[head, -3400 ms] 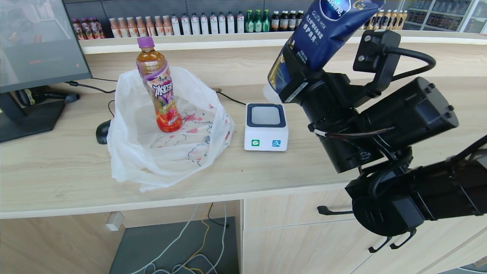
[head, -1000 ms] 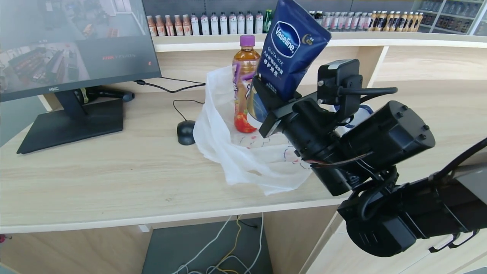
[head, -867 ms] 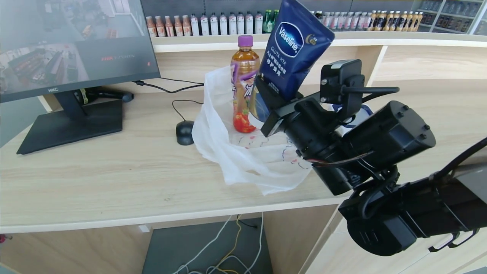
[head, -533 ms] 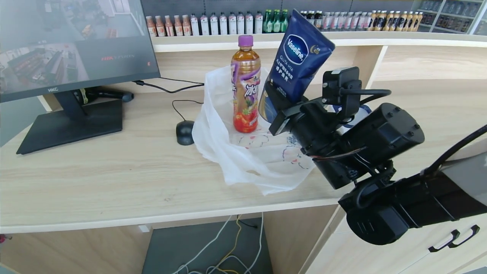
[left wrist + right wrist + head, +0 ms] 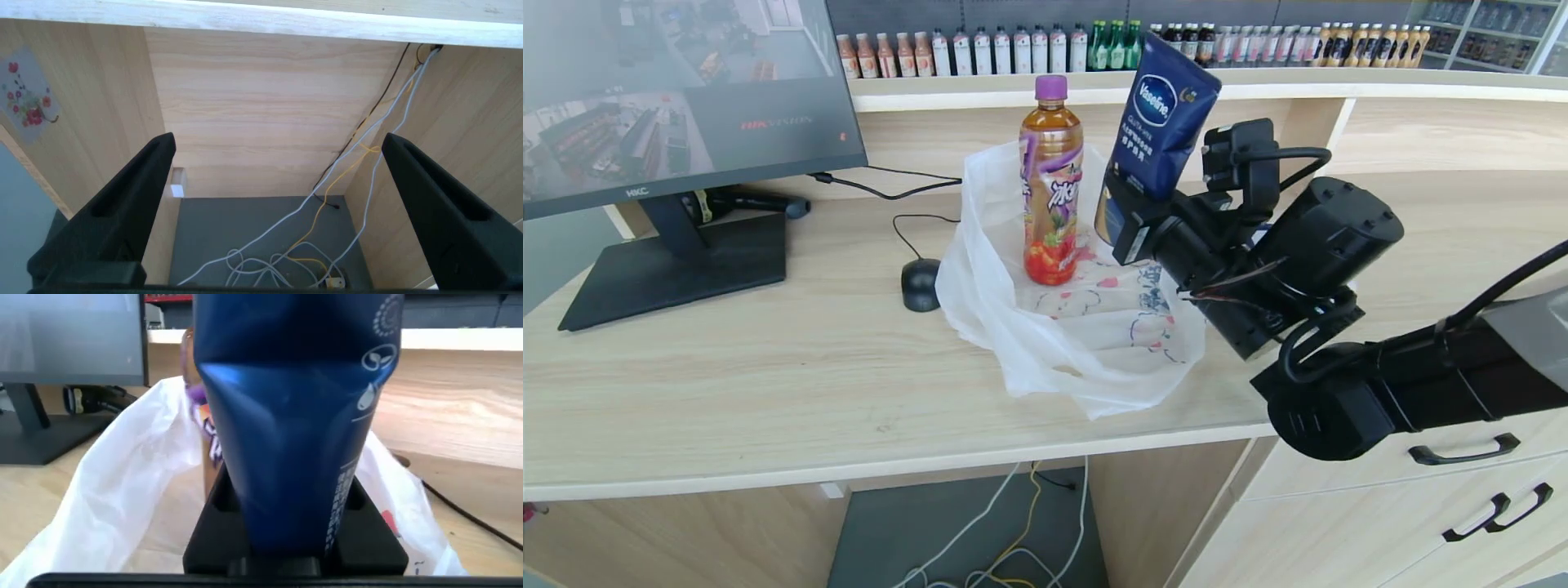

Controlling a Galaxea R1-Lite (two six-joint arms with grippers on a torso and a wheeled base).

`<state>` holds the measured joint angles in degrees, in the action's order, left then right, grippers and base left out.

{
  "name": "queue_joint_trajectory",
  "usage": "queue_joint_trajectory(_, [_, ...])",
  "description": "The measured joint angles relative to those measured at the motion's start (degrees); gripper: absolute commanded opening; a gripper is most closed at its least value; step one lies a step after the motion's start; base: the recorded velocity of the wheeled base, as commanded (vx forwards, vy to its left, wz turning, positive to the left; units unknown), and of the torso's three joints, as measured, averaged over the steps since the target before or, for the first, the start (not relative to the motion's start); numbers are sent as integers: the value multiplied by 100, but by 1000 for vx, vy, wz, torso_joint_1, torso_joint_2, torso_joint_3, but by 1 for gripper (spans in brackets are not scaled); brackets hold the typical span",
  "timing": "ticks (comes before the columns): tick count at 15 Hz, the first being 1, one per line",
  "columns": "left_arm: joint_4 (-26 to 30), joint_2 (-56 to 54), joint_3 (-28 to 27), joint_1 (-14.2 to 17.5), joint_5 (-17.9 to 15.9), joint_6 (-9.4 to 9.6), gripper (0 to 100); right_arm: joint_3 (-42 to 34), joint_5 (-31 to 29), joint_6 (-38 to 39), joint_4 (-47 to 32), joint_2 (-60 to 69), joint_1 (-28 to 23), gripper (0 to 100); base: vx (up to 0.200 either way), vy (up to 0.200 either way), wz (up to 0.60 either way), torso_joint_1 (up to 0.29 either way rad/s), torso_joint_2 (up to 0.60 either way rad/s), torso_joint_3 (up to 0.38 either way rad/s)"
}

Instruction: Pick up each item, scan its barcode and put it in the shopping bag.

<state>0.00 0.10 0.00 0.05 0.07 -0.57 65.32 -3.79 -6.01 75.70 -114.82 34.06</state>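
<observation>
A dark blue lotion pouch (image 5: 1160, 122) stands upright in my right gripper (image 5: 1131, 220), which is shut on its lower end, just above the right side of the white shopping bag (image 5: 1070, 327). In the right wrist view the pouch (image 5: 302, 416) rises from between the fingers with the bag (image 5: 122, 490) behind it. A tea bottle (image 5: 1051, 184) with a purple cap stands upright inside the bag, left of the pouch. My left gripper (image 5: 278, 212) is open below the counter, facing cables in the knee space.
A monitor (image 5: 678, 90) on its black stand fills the counter's left. A black mouse (image 5: 920, 284) lies left of the bag, with a handheld scanner (image 5: 752, 202) behind the stand. Drawers with black handles (image 5: 1462, 451) sit lower right. Bottles line the back shelf.
Between the oldest frame and one second ago the camera swung. Since then my right gripper has carried the pouch away from the camera, lower and over the bag's right side. Bottle and bag stayed put.
</observation>
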Motion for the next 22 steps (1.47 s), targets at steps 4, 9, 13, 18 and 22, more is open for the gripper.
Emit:
queue_joint_trajectory(4, [0,0,0,0,0,-2,100,235,7,98,-490,20,-197,0,0,0,0,0,0,0])
queue_joint_trajectory(9, [0,0,0,0,0,-2,100,212,-22,77,-837,11,-228,0,0,0,0,0,0,0])
queue_joint_trajectory(13, [0,0,0,0,0,-2,100,196,-30,57,-925,-44,-232,0,0,0,0,0,0,0])
queue_joint_trajectory(18, [0,0,0,-5,0,-2,100,190,-45,40,-928,-202,-250,0,0,0,0,0,0,0])
queue_joint_trajectory(22, [0,0,0,0,0,0,100,157,-50,49,-912,-279,-269,0,0,0,0,0,0,0])
